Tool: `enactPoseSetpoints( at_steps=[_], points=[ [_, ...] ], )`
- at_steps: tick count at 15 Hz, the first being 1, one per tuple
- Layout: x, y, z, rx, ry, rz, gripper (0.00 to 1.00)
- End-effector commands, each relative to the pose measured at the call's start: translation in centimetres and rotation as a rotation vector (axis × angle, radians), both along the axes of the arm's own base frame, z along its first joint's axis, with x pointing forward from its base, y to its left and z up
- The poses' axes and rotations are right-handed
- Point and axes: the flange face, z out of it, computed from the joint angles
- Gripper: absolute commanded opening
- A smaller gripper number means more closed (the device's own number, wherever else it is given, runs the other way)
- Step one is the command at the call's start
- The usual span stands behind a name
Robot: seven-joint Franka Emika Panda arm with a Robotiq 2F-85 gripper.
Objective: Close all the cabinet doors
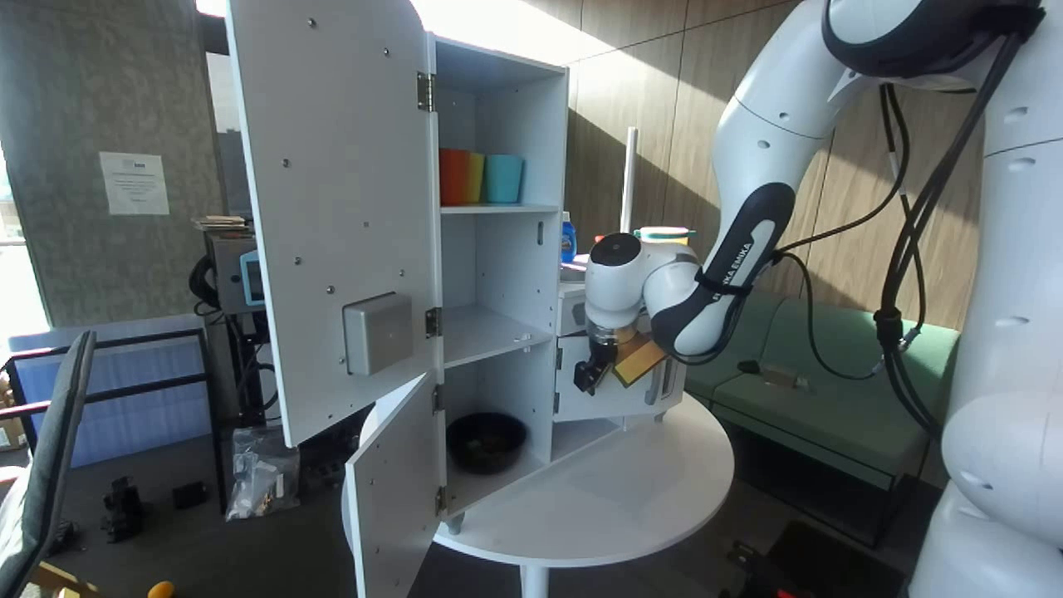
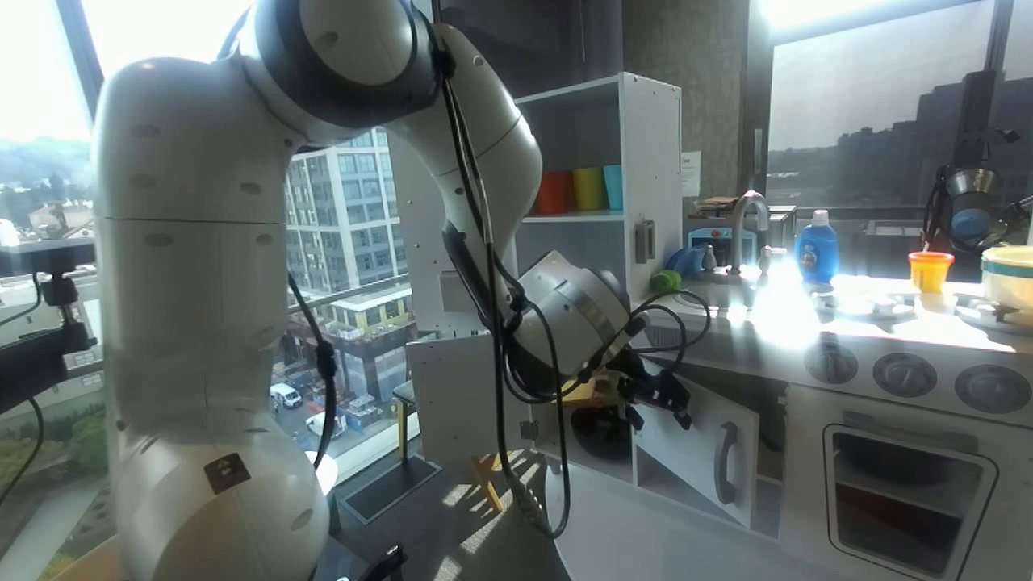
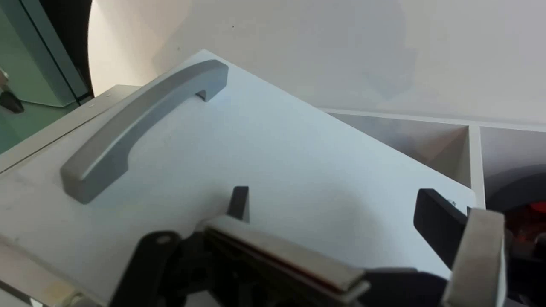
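Claw (image 3: 332,207) spread wide, pointing downward near ajar cabinet door (image 3: 277,166), arm (image 1: 747,174) bent high above

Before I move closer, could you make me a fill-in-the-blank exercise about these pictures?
Both the tall cabinet door and the shorter door are ____, not shut.
The light-blue cup stands right beside the ____ one.
In the cabinet, counting compartments from the top, the dark bowl is in the ____ one.
The hand holds ____.

Missing words: open; yellow; third; nothing.
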Motion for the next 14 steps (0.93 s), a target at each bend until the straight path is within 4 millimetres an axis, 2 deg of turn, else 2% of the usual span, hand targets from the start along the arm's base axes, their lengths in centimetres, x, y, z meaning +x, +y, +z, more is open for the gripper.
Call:
enactPoseSetpoints(
  at_steps=[1, 6, 9, 12, 14],
  points=[
    [2.1, -1.0, -0.1, 0.042, -0.051, 0.076, 1.00],
    [3.4, -2.9, 1.7, 0.087, -0.149, 0.137, 1.00],
    [2.5, -3.3, 0.9, 0.066, -0.104, 0.118, 1.00],
    [1.0, -1.5, 1.7, -0.026, -0.102, 0.090, 1.00],
    [-1.0, 1.1, 2.1, -0.071, -0.117, 0.070, 1.00]
  ],
)
